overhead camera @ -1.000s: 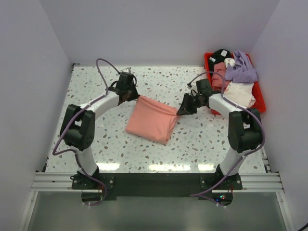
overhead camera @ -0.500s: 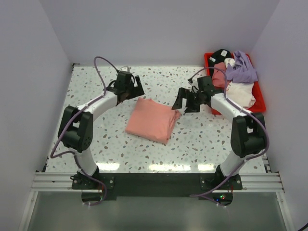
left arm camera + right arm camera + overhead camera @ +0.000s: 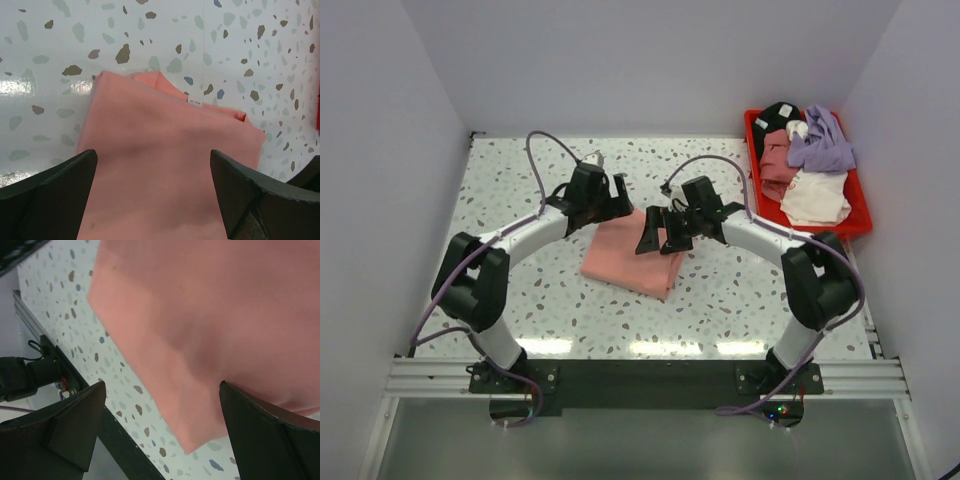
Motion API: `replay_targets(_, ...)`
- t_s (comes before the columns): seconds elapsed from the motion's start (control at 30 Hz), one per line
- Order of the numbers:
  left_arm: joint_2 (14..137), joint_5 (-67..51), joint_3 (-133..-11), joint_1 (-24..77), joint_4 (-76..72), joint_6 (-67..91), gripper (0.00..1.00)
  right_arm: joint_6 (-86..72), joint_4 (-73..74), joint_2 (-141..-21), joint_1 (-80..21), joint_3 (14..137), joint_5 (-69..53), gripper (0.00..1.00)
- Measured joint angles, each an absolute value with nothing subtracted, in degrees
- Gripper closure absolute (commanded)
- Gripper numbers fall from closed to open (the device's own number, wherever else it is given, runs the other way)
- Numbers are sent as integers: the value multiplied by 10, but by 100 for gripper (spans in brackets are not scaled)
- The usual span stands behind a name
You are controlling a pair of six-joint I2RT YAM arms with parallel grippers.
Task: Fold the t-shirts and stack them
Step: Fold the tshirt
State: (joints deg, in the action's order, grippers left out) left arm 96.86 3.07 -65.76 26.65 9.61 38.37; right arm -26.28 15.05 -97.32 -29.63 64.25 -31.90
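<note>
A salmon t-shirt [image 3: 628, 260] lies folded in a rough rectangle at the middle of the table, held by neither gripper. My left gripper [image 3: 613, 194] hovers open over its far left edge. In the left wrist view the t-shirt [image 3: 170, 160] fills the space between the spread fingers [image 3: 47, 195], a small white tag showing near its far edge. My right gripper [image 3: 658, 231] stands open above the right side of the t-shirt. The right wrist view shows a folded corner of the t-shirt [image 3: 210, 315] under that open gripper [image 3: 162, 390].
A red bin [image 3: 861, 217] at the back right holds a heap of other shirts: lavender [image 3: 822, 142], dusty rose [image 3: 778, 162], white [image 3: 816, 198] and black [image 3: 779, 112]. Grey walls close in three sides. The table's black front rail [image 3: 115, 440] runs along the front edge, clear of the t-shirt.
Both grippers have opened and let go of the salmon t-shirt, which has settled flat. The right gripper swung left over the t-shirt; the left one shifted slightly right.
</note>
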Motion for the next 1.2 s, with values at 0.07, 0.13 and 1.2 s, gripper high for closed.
replay_targets(0.07, 981, 25, -657, 267, 95, 384, 0, -267, 148, -1003, -296, 642, -317, 1)
replay_targets(0.13, 994, 21, -657, 267, 95, 384, 0, -270, 146, -1022, -295, 635, -309, 1)
replay_targets(1.2, 793, 70, -500, 267, 115, 391, 0, -218, 258, -865, -272, 628, -119, 1)
